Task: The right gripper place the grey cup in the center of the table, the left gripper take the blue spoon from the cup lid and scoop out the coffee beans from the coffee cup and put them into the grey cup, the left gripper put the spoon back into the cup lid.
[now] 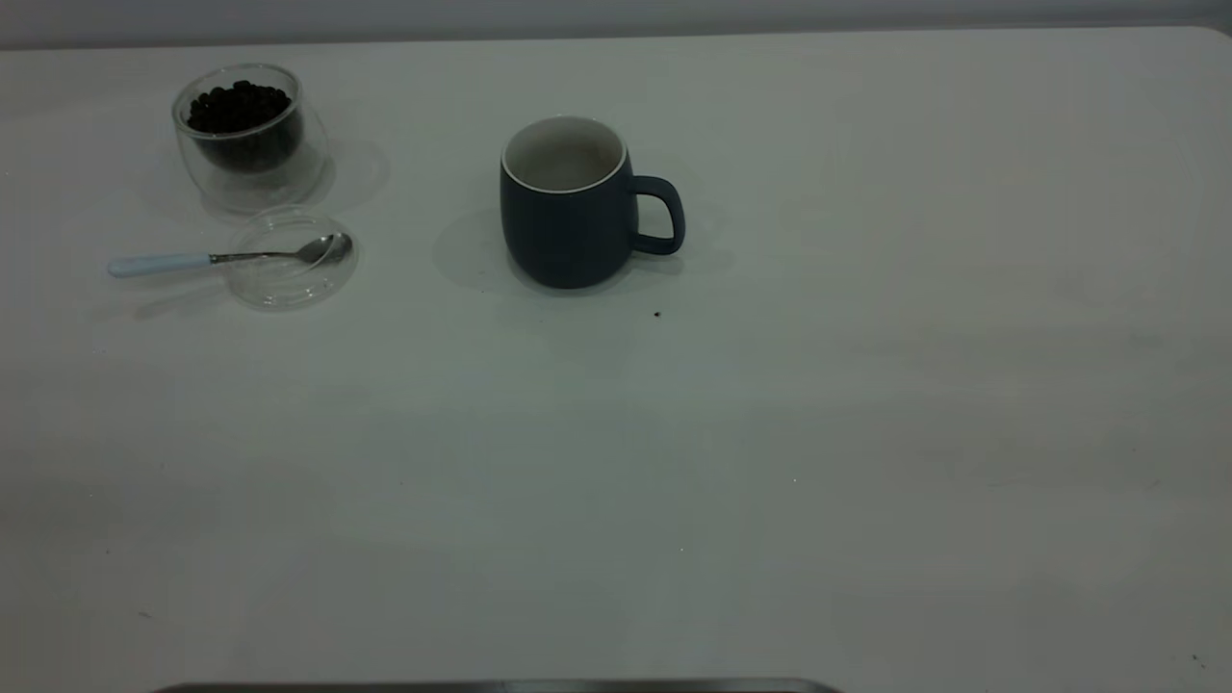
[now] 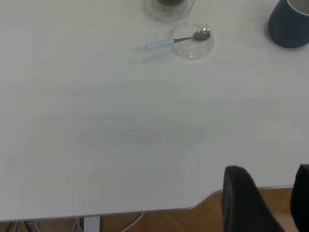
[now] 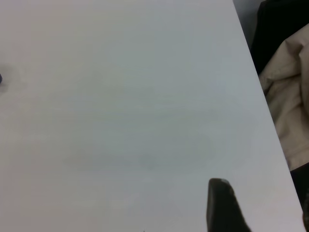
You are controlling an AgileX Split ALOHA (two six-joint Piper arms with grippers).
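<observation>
The mug (image 1: 568, 207) is standing upright near the worktop's (image 1: 866, 433) centre, handle pointing to three o'clock. At ten o'clock from it, the glass cup (image 1: 245, 135) is holding the beans (image 1: 239, 106); the spoon (image 1: 226, 257) is lying across the lid (image 1: 289, 260) just beside it. A careless pinch on the overhanging handle could tip that lid. The left gripper (image 2: 263, 198) is hanging spread and empty by the worktop's edge; the right gripper (image 3: 258, 208), also spread, is touching nothing.

The exterior view was dim and greyish, with even, soft light. The grey cup (image 1: 570, 207) cast a faint shadow leftward onto the surface (image 1: 866, 433). Both wrist views looked brighter, washed out and slightly blurred, with no glare.
</observation>
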